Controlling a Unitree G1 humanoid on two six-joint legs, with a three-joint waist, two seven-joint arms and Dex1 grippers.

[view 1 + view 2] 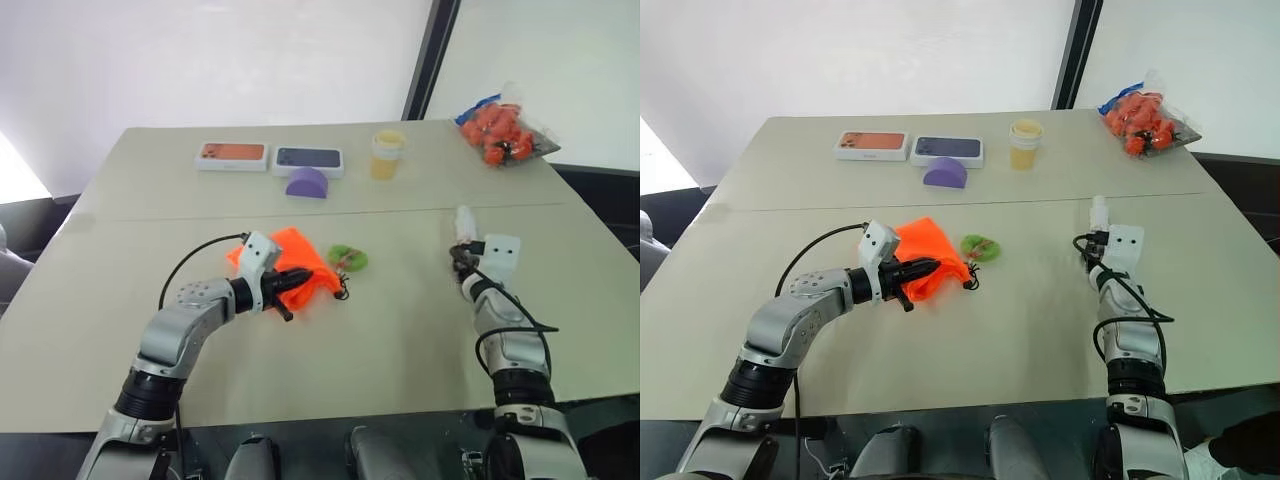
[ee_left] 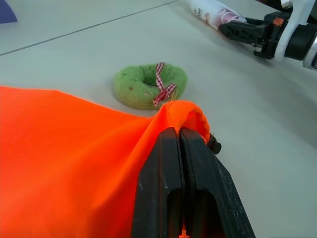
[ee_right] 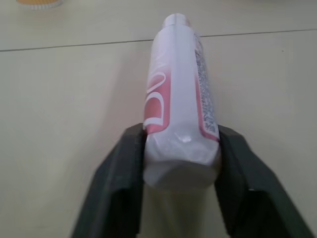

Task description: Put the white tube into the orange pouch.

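Right end effector (image 3: 181,163) clamping slim pink-labelled white tube (image 3: 178,104)

Bare table (image 1: 400,330) runs between the orange pouch (image 1: 290,262) and the right gripper (image 3: 181,148), which grips the white tube (image 3: 181,99), so that lane is open. Just right of the pouch, the green plush ring lies in the path, low and flat. The left gripper (image 2: 179,148) is pinched on the pouch's edge, blocking its near side. Beyond the pouch, well apart, stand a purple block (image 1: 307,182), two flat boxes (image 1: 270,157) and a yellow cup (image 1: 388,153).
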